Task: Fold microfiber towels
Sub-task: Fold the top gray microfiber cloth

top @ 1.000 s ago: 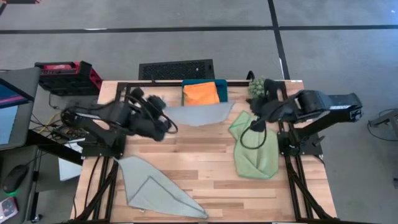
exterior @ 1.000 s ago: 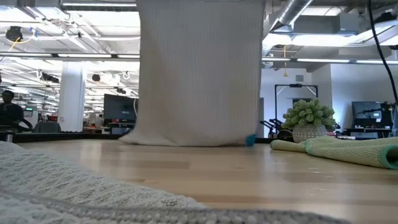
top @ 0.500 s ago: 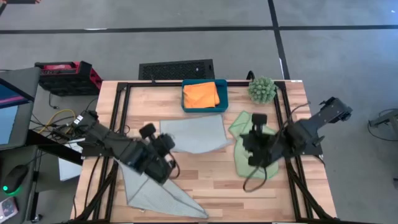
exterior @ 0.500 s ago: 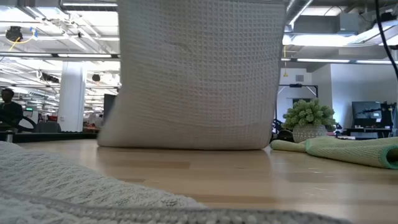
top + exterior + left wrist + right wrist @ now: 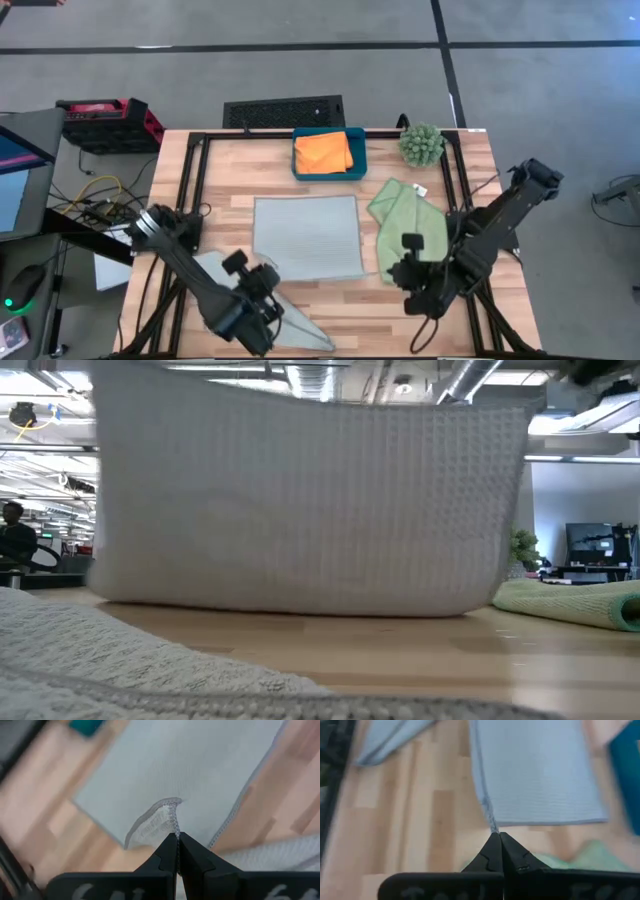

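Observation:
A pale grey-blue microfiber towel [image 5: 305, 237] is spread at the table's middle and fills the low view as a broad curtain [image 5: 300, 510]. My left gripper [image 5: 265, 283] is shut on its near left corner and my right gripper [image 5: 388, 270] on its near right corner. A second grey-blue towel [image 5: 235, 300] lies crumpled at the near left, partly under my left arm. A light green towel [image 5: 405, 225] lies rumpled at the right. An orange towel [image 5: 322, 152] lies folded in the teal tray [image 5: 355, 160]. My left gripper pinches the towel's near left corner [image 5: 172, 820] between its two fingers, slanting down from the near left. The corner bunches at the fingertips and is lifted; the cloth runs away from it down to the table. My right gripper pinches the near right corner [image 5: 492, 826] between its two fingers, slanting down from the near right. The side edge runs straight away from the fingertips; the towel's far part rests on the table.
A spiky green plant [image 5: 421, 144] stands at the far right by the tray. A black frame rail runs along each side of the wooden table [image 5: 330, 305]. Bare wood shows at the near middle, between the two arms.
Both grippers have gone down and toward the table's near edge, staying shut on the towel's corners. The grey-blue towel has been drawn from in front of the tray to the table's middle. It has spread out wider and squarer, and more of it lies on the wood.

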Motion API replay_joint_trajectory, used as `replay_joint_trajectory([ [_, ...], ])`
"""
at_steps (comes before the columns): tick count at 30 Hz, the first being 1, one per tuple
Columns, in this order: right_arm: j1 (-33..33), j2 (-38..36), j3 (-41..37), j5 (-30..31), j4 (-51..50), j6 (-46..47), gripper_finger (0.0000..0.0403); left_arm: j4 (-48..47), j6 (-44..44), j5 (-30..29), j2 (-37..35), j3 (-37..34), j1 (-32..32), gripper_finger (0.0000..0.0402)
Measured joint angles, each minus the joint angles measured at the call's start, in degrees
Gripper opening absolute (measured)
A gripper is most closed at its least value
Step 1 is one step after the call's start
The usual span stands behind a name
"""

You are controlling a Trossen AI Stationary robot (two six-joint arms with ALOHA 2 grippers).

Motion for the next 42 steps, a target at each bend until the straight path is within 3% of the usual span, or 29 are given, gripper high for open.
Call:
replay_joint_trajectory([
  [10,0.8,0.0,-10.2,-7.0,17.0,0.9,0.0002,1.5,-19.9,11.0,8.3,0.0,-2.5,0.0000],
  [19,-4.1,0.0,-13.7,-7.4,19.8,-0.2,0.0003,-0.1,-26.1,13.9,9.2,0.0,-2.5,0.0000],
  [34,-25.5,0.0,-13.7,-9.7,15.4,-17.5,0.0004,0.0,-9.7,10.3,8.8,-7.2,10.4,0.0000],
  [42,-33.3,0.0,-13.7,-10.2,15.1,-24.6,0.0004,0.0,-8.0,5.6,2.9,-16.1,16.3,0.0000],
])
